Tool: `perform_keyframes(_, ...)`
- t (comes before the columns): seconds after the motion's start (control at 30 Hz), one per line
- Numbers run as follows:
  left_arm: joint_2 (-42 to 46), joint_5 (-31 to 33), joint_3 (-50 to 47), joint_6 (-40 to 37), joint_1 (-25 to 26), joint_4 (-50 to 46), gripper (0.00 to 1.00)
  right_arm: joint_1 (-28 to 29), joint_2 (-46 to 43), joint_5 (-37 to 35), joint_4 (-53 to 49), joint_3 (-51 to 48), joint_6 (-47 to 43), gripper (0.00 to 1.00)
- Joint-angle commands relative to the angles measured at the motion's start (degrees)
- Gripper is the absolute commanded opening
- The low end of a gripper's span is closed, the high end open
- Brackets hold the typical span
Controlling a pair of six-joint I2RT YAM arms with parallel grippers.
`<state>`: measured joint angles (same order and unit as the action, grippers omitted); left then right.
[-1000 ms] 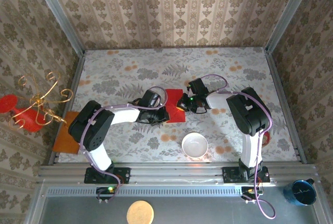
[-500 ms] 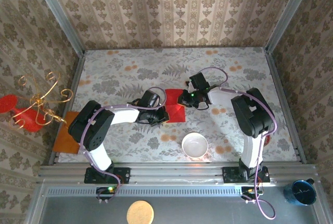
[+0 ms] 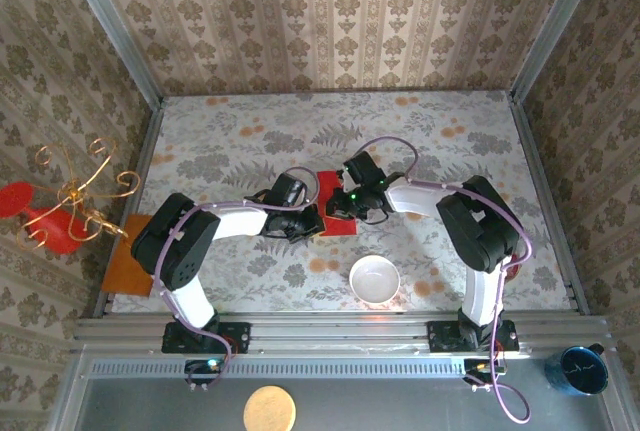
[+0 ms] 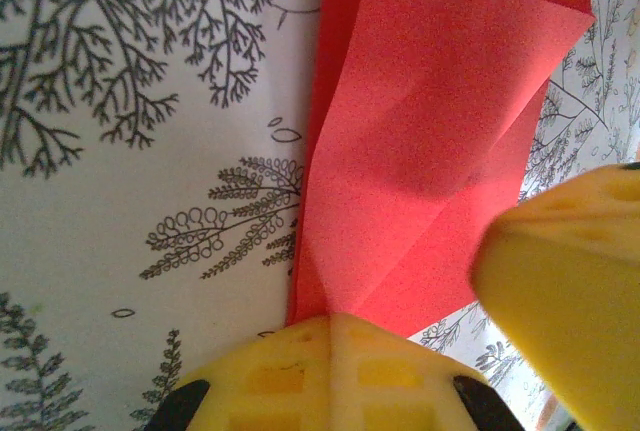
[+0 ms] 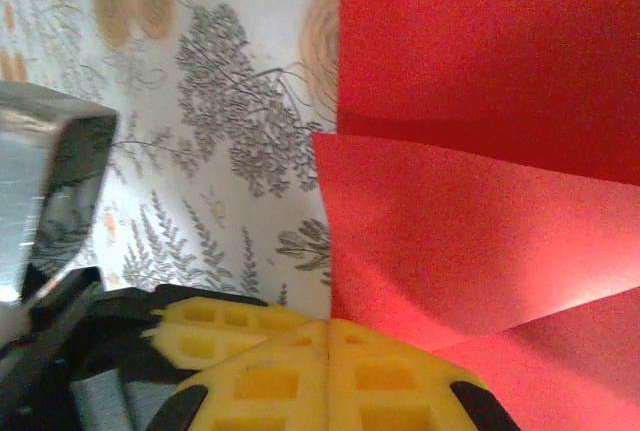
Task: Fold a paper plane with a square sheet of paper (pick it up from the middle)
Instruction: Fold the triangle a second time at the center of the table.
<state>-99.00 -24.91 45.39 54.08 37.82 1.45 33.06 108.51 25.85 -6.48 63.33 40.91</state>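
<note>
The square sheet of paper (image 3: 329,191) is bright red and lies partly folded on the floral table at centre. In the left wrist view the sheet (image 4: 430,131) shows a raised flap with a diagonal crease. My left gripper (image 4: 335,319) is shut, its yellow tips pressed on the sheet's near edge, and it reaches in from the left (image 3: 312,219). My right gripper (image 3: 338,209) is over the sheet from the right, also shut (image 5: 328,326), tips at the edge of a folded flap (image 5: 480,221). The two grippers nearly touch.
A white bowl (image 3: 374,278) stands just in front of the sheet. An orange-brown board (image 3: 128,266) lies at the table's left edge, beside a red ornament with gold wire curls (image 3: 60,211). A blue cup (image 3: 578,369) and a tan disc (image 3: 269,410) sit off the table in front.
My right gripper has slid left across the sheet toward the left gripper and covers more of the red. The left arm has barely moved.
</note>
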Motion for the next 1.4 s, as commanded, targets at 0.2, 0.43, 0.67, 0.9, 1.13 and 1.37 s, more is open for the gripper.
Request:
perform_keyframes(0.2,-0.47,-0.21,-1.35,-0.33,-1.06,-3.44,0.04,0.18,4.66,-1.54,-2.67,1.54,-0.45,0.02)
perform_keyframes(0.43,3.84,-2.25,0.2,-2.54,-1.87,-1.2,0.07,-0.34,5.72,-3.43,-3.92,0.49,-1.71,0.01)
perform_keyframes(0.67,0.68,-2.78,2.16,-2.44,-2.16,-0.76,0.07,-0.63,5.76,-2.95,-3.04,0.13,-1.44,0.01)
perform_keyframes(0.9,-1.85,-3.31,1.12,-1.11,-1.96,-0.75,0.07,-1.1,5.92,-1.42,-1.05,-0.39,-0.83,0.01)
perform_keyframes(1.13,-2.68,0.43,0.11,-0.47,-2.02,-9.02,0.06,-3.39,5.84,-1.51,2.16,-2.14,-0.81,0.01)
perform_keyframes(1.37,-3.87,2.7,-1.4,0.56,-2.3,-13.47,0.06,-10.82,6.02,0.84,9.96,-5.01,0.54,0.01)
